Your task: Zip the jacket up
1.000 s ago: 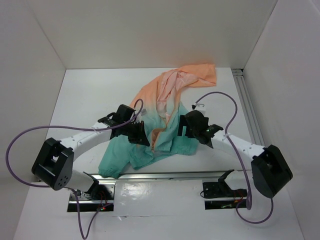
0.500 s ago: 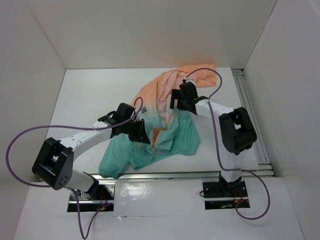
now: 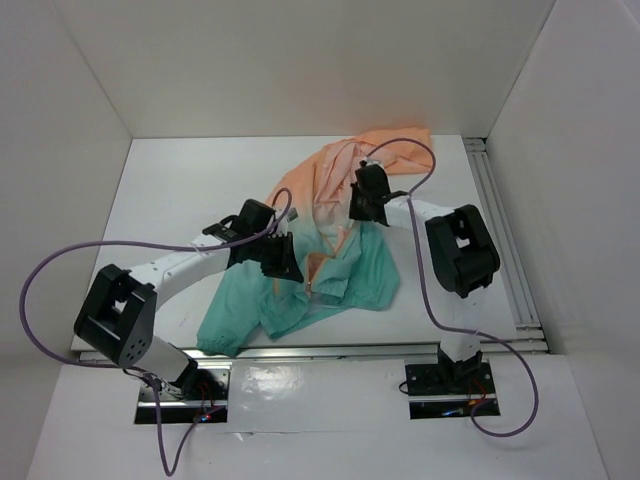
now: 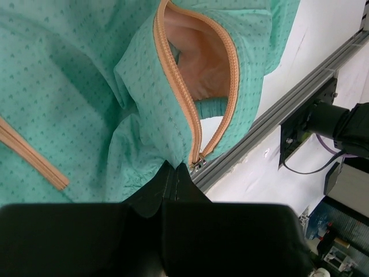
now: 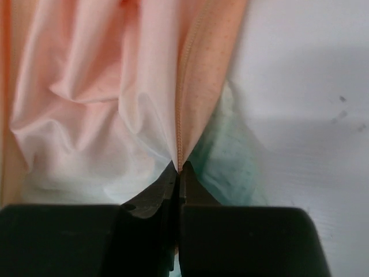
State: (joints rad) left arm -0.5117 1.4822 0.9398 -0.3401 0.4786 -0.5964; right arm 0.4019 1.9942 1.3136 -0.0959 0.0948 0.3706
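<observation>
1. Change: the right arm has swung in from the near right of the desk. It now reaches over the middle of the jacket. The left arm has edged slightly forward.
2. Nearest: a metal rail lies just beyond the teal hem.
3. Left jaws: pressed together, pinching the hem at the foot of the front zipper, just beside the slider. Judged purpose: to anchor the bottom so the track can be tensioned.
4. The teeth bow apart above the slider, showing peach lining. The pocket zip lies well apart.
5. Right jaws: closed on the zipper edge where peach fades to white. Judged purpose: to pull the track straight away from the anchor.
6. Farthest: the peach end lies crumpled towards the rear wall.
7. Obstructions: fabric folds along the track, and a purple cable looping over the far cloth.
</observation>
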